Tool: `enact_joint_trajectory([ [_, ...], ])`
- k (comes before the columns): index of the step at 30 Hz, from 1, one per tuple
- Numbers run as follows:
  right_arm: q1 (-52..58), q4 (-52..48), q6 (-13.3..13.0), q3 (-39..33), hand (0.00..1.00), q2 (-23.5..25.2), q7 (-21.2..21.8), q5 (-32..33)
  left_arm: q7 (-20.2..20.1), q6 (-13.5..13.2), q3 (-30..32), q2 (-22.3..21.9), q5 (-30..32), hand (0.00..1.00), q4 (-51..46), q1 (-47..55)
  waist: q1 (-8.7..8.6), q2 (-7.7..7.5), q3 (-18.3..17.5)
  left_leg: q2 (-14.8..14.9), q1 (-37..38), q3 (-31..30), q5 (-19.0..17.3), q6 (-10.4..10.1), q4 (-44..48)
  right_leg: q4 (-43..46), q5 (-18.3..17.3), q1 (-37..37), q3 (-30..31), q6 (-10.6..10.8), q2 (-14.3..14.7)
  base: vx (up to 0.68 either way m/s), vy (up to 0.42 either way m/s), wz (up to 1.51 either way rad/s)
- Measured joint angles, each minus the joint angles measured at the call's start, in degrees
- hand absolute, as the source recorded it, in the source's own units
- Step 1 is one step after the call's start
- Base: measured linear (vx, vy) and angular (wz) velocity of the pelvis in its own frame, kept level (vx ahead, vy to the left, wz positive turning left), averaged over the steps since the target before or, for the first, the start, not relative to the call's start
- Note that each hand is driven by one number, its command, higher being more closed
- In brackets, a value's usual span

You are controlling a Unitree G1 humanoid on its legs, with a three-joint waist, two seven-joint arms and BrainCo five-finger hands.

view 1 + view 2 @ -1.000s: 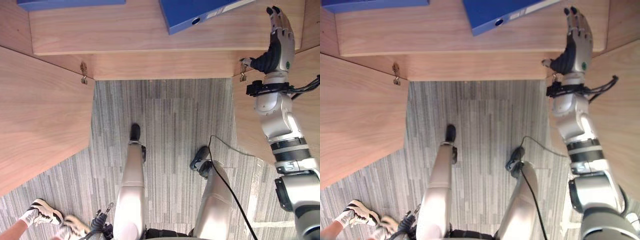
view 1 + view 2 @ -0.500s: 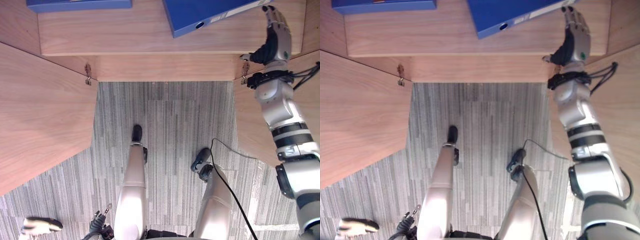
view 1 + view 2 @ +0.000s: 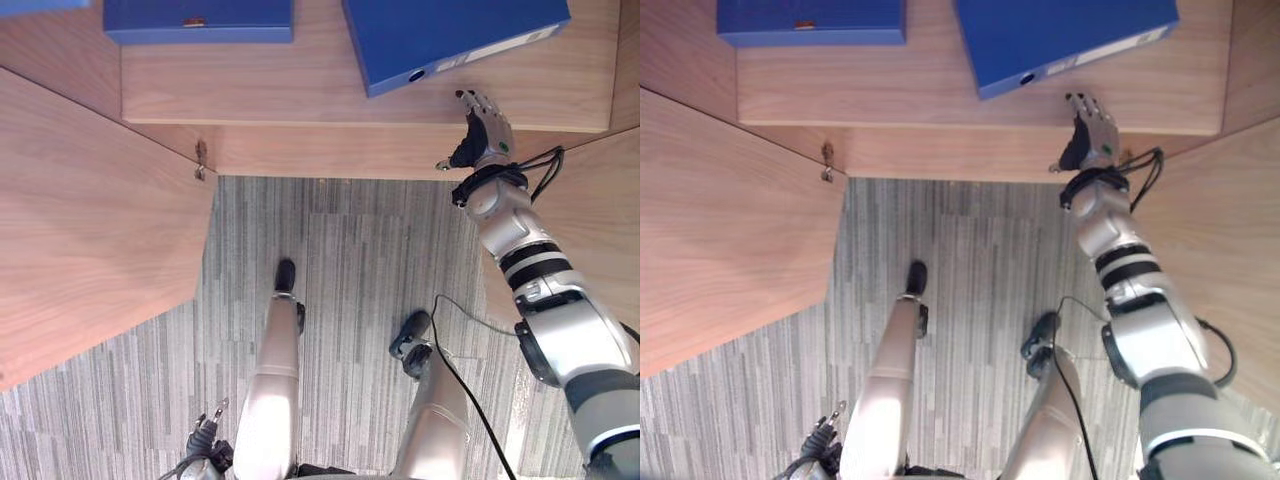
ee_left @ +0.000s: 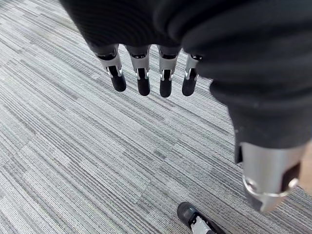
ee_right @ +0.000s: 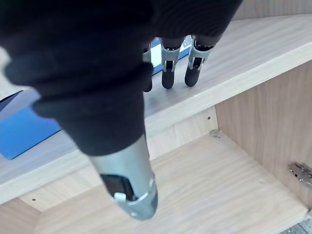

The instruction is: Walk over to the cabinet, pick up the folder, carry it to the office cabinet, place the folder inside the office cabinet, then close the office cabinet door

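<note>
1. Left eye view: a stiff blue lever-arch folder point(image 3: 450, 35) lies flat on the pale wooden shelf point(image 3: 300, 90). The right hand point(image 3: 483, 135), fingers straight and empty, hovers near its spine.
2. Left wrist view: the left hand point(image 4: 142, 73) hangs loose-fingered over grey carpet point(image 4: 73, 161).
3. Right wrist view: the folder looks rigid and probably weighty. I'd grip the spine.

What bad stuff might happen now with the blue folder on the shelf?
1. The blue folder lies crooked with a corner near the front edge of the shelf, and the open right hand is close beside it; a bump might knock it off.
2. The right door stands wide open beside the right arm; swinging it shut could catch the arm.
The left hand hangs open over the carpet.
</note>
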Motion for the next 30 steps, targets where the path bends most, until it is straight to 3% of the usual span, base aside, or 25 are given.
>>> enact_joint_trajectory([
  [4,-0.35,2.3,0.18,0.05,0.0,0.25,-0.01,-0.78,0.18,0.01,-2.28,-0.13,-1.33,0.0,1.07,-0.33,1.02,0.87,-0.74,-0.04,0.24,-0.27,0.16,-0.11,-0.29,-0.21,0.07,0.29,-0.18,-0.07,0.31,0.0,0.0,0.0],
  [14,-3.89,8.45,3.44,2.87,0.0,-0.03,-0.02,-7.97,0.93,0.04,-6.14,-0.5,-1.35,0.0,1.65,-1.66,4.23,3.4,-2.8,0.05,1.29,-1.07,2.84,-1.06,-4.97,-3.03,1.31,1.01,-1.42,-0.76,1.2,0.01,0.002,0.02],
  [21,-11.48,10.65,3.32,8.6,0.0,-2.48,2.56,2.39,0.93,0.15,-3.5,-2.28,-1.31,0.0,0.89,-2.12,6.8,4.57,-2.57,-0.38,0.89,-1.69,4.59,-1.07,-7.11,-2.3,1.27,-0.13,-2.07,-0.91,0.51,0.02,0.012,0.08],
  [25,-15.52,10.4,2.82,12.35,0.0,-3.5,4.92,2.89,0.85,0.2,-1.48,-3.83,-1.12,0.0,-1.12,-2.17,7.01,6.07,-2.61,-0.9,-0.23,-2.21,5.2,-1.05,-7.54,-1.75,1.05,-1.04,-2.77,-0.99,0.22,0.03,0.018,0.09],
  [30,-18.49,10.06,2.18,16.1,0.0,-3.65,8.43,7.12,0.61,0.25,-0.73,-3.8,0.74,0.0,-2.58,-2.4,7.47,6.1,-2.52,-0.87,-0.33,-2.71,5.63,-1.09,-8.21,-1.09,0.55,-1.04,-3.51,-1.35,-0.3,0.03,0.02,0.08],
])
